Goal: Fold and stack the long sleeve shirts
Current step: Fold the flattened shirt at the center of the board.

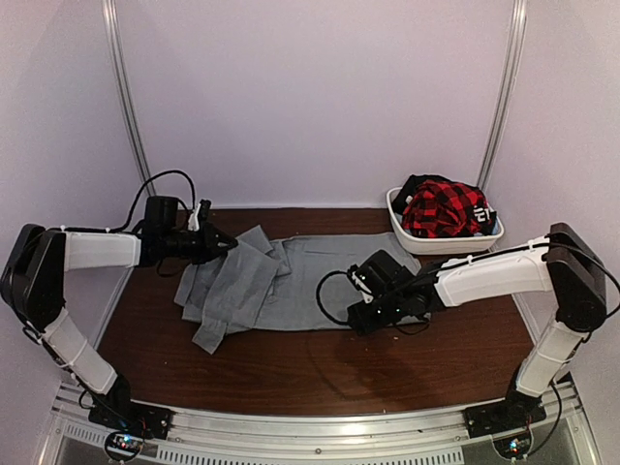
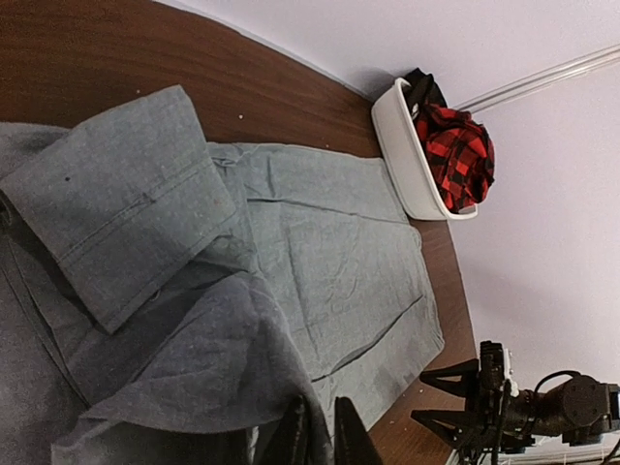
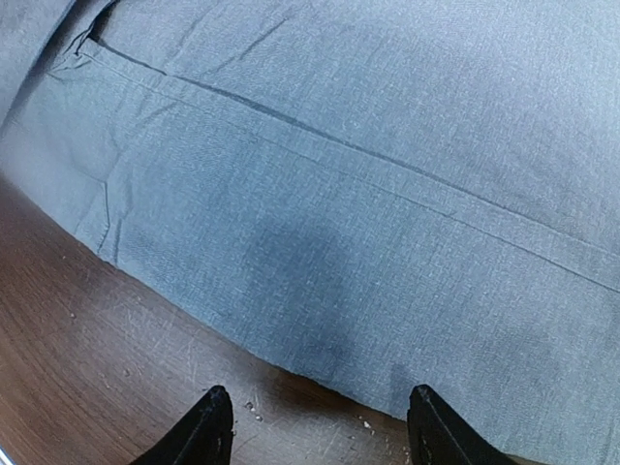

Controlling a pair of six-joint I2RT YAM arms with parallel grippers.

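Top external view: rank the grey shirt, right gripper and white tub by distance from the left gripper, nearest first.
1. grey shirt: mid-table, its left part right at the left gripper fingertips.
2. right gripper: off to the right, at the shirt's near edge.
3. white tub: far right corner of the table, past the shirt.

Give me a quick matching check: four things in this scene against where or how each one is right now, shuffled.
1. left gripper
2. right gripper
3. red plaid garment
4. grey shirt

a. in the white tub, far right
b. open, at the shirt's near hem
c. spread on the table, bunched at its left end
d. barely open, over the shirt's left end

Pairs: 1-d, 2-b, 3-a, 4-c.
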